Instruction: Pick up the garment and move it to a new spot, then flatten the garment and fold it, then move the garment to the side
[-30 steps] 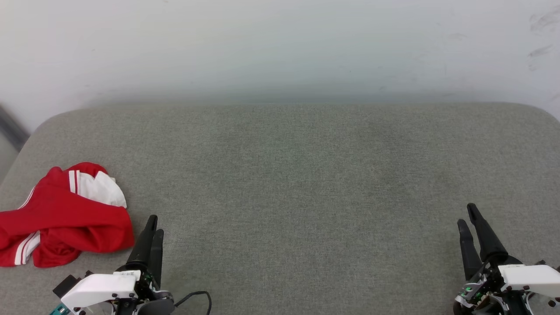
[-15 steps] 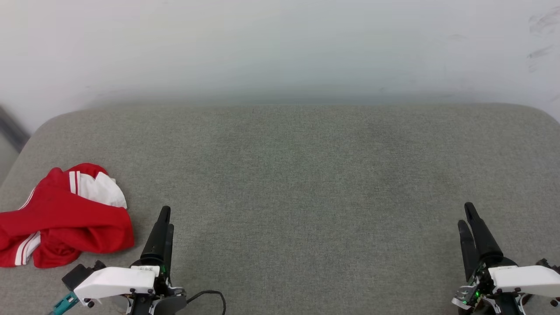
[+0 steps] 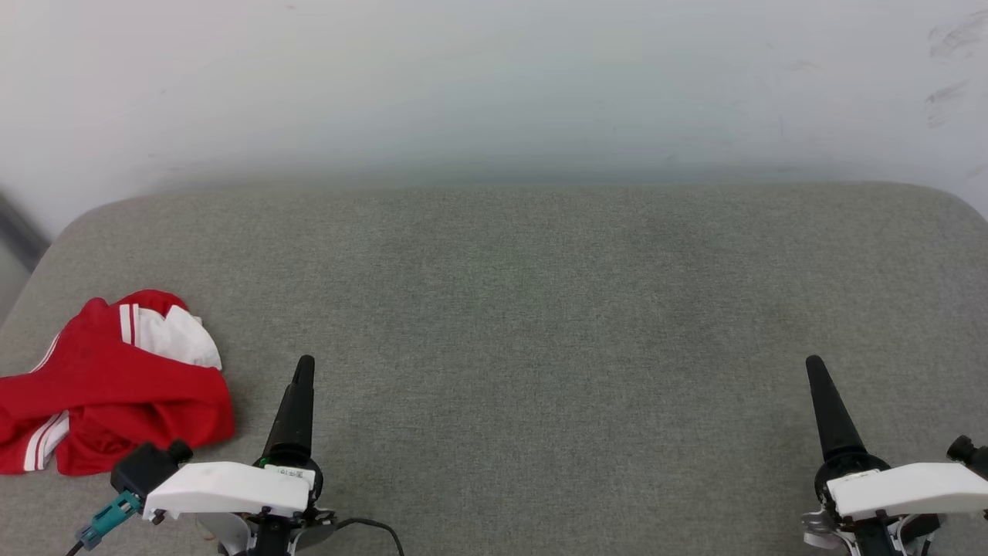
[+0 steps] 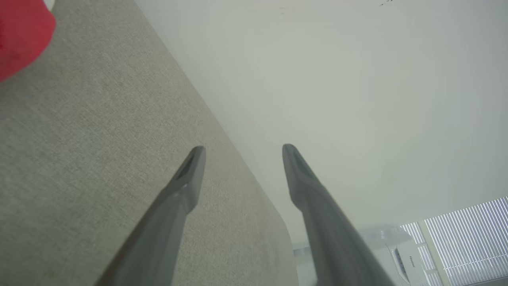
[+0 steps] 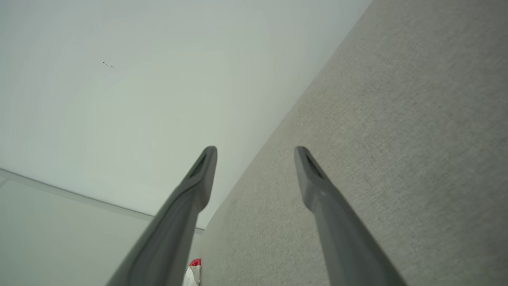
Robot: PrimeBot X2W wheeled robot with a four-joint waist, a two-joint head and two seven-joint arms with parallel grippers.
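The garment (image 3: 116,386) lies crumpled at the left edge of the grey padded surface, red with a white sleeve and white stripes; no numerals show. A red corner of the garment (image 4: 22,35) appears at the top left of the left wrist view, and a speck of it (image 5: 194,264) low in the right wrist view. My left gripper (image 3: 305,363) hovers just right of the garment, apart from it, turned edge-on. Its wrist view shows the left gripper (image 4: 243,153) open and empty. My right gripper (image 3: 812,364) stands at the lower right, and the right gripper (image 5: 256,153) is open and empty.
The grey padded surface (image 3: 525,324) stretches wide between the two grippers, with rounded far corners. A pale wall (image 3: 494,85) rises behind it. A window blind (image 4: 468,238) shows low in the left wrist view.
Both wrists have rolled, so each gripper now shows edge-on as one finger in the head view. The left gripper has moved right and up that view, away from the garment, which lies unchanged.
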